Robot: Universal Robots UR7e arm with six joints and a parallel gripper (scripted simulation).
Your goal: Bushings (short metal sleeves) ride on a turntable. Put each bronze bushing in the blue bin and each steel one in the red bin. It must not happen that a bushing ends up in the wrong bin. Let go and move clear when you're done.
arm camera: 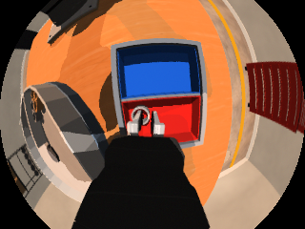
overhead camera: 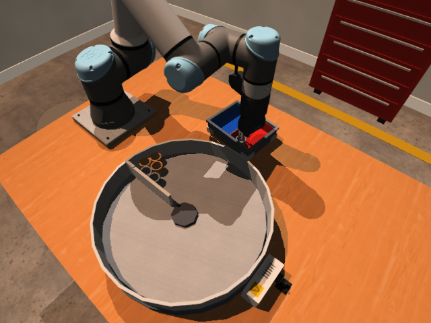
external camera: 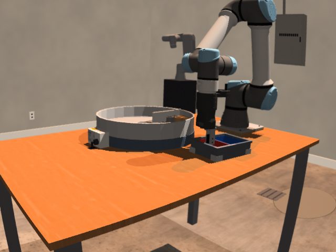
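My gripper [overhead camera: 244,138] [external camera: 210,143] [arm camera: 147,116] points down into the red bin [overhead camera: 265,131] [arm camera: 184,120]. Its fingers are parted part-way and look empty. A grey steel bushing [arm camera: 133,115] sits in the red bin by the left fingertip in the wrist view, partly hidden by it. The blue bin [overhead camera: 220,122] [external camera: 230,139] [arm camera: 157,78] adjoins it and shows no bushing. On the turntable [overhead camera: 188,264] [arm camera: 62,138], three bronze bushings [overhead camera: 156,169] and two grey steel ones [overhead camera: 154,181] cluster beside the guide bar.
The turntable has a raised rim [overhead camera: 271,215] [external camera: 146,131] close beside the bins. A pale guide bar [overhead camera: 151,182] runs from the rim to the dark hub [overhead camera: 184,214]. A control box [overhead camera: 262,280] [external camera: 98,137] is fixed at the turntable's outer side. A dark frame surrounds both bins.
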